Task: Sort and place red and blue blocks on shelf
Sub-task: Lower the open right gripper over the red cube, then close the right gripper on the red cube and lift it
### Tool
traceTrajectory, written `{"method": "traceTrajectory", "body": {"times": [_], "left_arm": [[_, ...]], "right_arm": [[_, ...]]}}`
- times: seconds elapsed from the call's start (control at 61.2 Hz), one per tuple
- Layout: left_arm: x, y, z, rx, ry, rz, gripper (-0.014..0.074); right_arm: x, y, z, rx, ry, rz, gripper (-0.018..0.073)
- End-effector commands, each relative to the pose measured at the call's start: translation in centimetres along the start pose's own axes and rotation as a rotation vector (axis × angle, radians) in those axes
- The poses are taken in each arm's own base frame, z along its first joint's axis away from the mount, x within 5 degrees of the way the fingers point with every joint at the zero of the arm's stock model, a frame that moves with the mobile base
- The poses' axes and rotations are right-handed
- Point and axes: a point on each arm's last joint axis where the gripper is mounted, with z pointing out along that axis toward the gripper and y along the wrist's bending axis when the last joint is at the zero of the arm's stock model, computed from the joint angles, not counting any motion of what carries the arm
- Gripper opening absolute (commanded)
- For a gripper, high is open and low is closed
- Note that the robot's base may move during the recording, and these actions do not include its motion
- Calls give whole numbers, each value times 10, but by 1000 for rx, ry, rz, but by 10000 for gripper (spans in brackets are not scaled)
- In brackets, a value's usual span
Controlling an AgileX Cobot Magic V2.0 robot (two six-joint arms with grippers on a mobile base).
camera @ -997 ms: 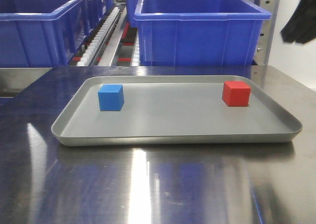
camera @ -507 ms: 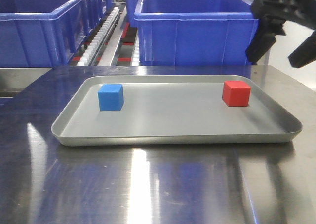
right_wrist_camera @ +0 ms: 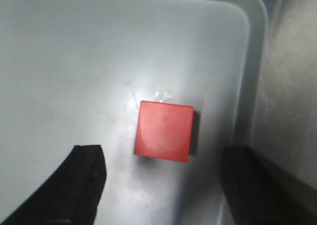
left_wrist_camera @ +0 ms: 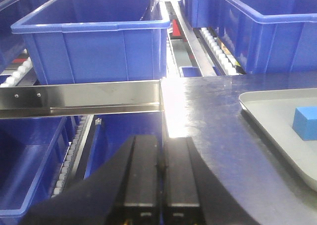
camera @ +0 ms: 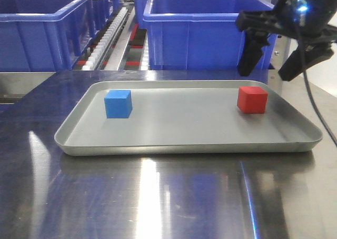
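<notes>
Currently the right hand [camera: 269,65] hovers above the red block [camera: 251,99], fingers spread wide, touching nothing. That block sits in the grey tray [camera: 184,147] near its far right corner. The blue block [camera: 118,103] sits well apart at the tray's left side. The tray rests on the steel desk [camera: 158,202]. The left hand [left_wrist_camera: 161,185] is pressed closed and empty, low before the shelf rail [left_wrist_camera: 89,97], with a blue bin [left_wrist_camera: 99,41] behind the rail.
</notes>
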Motion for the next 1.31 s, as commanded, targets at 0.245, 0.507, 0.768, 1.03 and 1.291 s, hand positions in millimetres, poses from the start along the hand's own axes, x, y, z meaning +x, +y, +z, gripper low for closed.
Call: {"method": "traceTrajectory", "body": {"times": [0.245,0.507,0.768,1.03,1.291], "left_arm": [[5,1,2,-15,-43,-17,147],[5,1,2,-15,-43,-17,147],[5,1,2,-15,-43,-17,147],[5,1,2,-15,-43,-17,147],[5,1,2,-15,-43,-17,147]], "right_arm": [[-16,12,-2,-3,-51,-63,591],[-17,10,10,25,-37,-95,591],[-18,8,19,31,-44,-97,591],[-20,7,30,34,-18,-96,591],[-27,9,29,31,-31,-98,435]]}}
